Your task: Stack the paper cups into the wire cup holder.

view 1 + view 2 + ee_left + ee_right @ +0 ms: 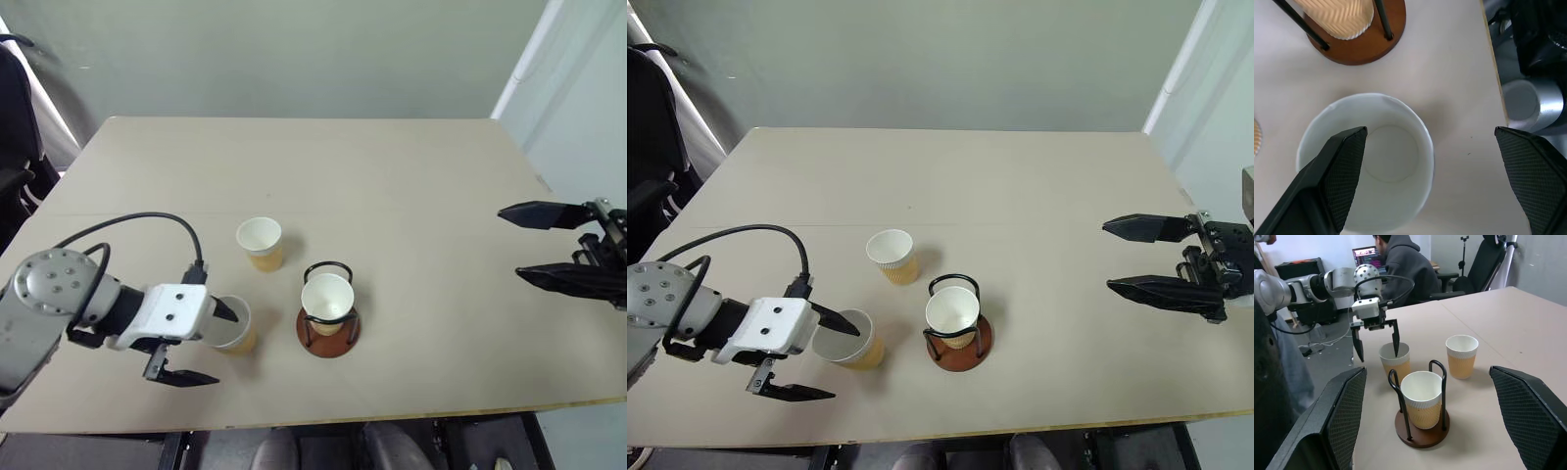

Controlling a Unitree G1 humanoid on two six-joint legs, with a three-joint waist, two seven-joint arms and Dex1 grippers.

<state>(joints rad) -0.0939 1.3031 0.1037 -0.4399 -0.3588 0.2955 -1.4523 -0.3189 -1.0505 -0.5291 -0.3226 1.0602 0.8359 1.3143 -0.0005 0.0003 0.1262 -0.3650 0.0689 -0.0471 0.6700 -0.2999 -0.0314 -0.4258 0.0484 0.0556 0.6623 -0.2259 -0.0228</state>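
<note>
Left end effector [816, 355] spread, one finger inside cup [850, 339] beside wire cup holder [959, 345] | right end effector [1129, 256] spread, well clear | no legible writing

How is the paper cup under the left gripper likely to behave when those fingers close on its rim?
The paper cup looks thin-walled and empty, so it is probably light and may crush or go oval if squeezed hard. The left gripper is open, one finger over the cup's mouth, the other outside. Standing upright on the smooth table, the cup could slide or tip if nudged sideways.
</note>
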